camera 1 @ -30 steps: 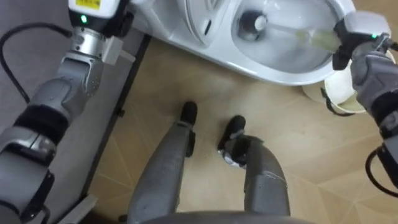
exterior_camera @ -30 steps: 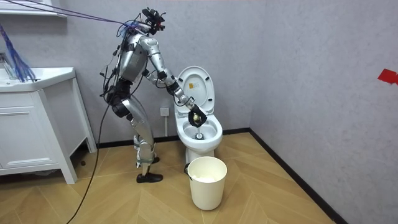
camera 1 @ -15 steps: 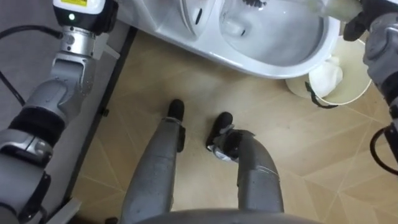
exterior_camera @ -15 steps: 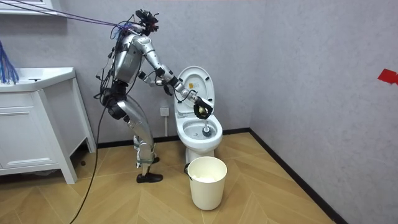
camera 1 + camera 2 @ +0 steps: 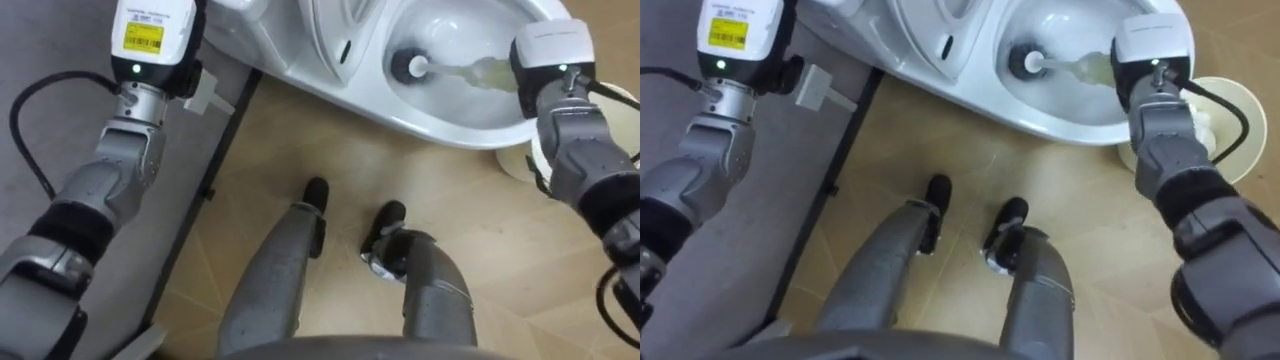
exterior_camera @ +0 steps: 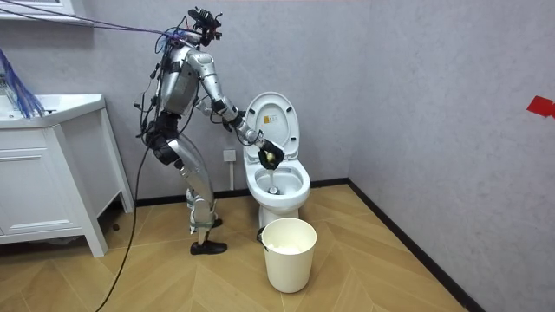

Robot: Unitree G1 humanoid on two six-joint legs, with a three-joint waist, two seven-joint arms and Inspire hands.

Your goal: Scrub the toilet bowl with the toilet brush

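The white toilet (image 5: 440, 118) lies across the top of the eye views, its lid (image 6: 274, 120) raised. Inside the bowl rests the toilet brush head (image 5: 409, 66). Its pale yellowish handle (image 5: 478, 72) runs right, under my right wrist. In the room view my right hand (image 6: 270, 156) is curled round the handle above the bowl (image 6: 279, 184). My left forearm (image 5: 125, 170) reaches up along the toilet's left side and leaves the top edge. I stand bent forward, on the room view's left of the toilet.
A white bucket (image 6: 288, 251) with something white in it stands on the wooden floor before the toilet, beside my right arm (image 5: 1228, 112). A white vanity cabinet (image 6: 52, 182) stands at the room view's left. A grey wall runs behind the toilet.
My right hand rose and swung toward the room view's right, then came back lower over the bowl with the brush. The eye view shifted with my head.
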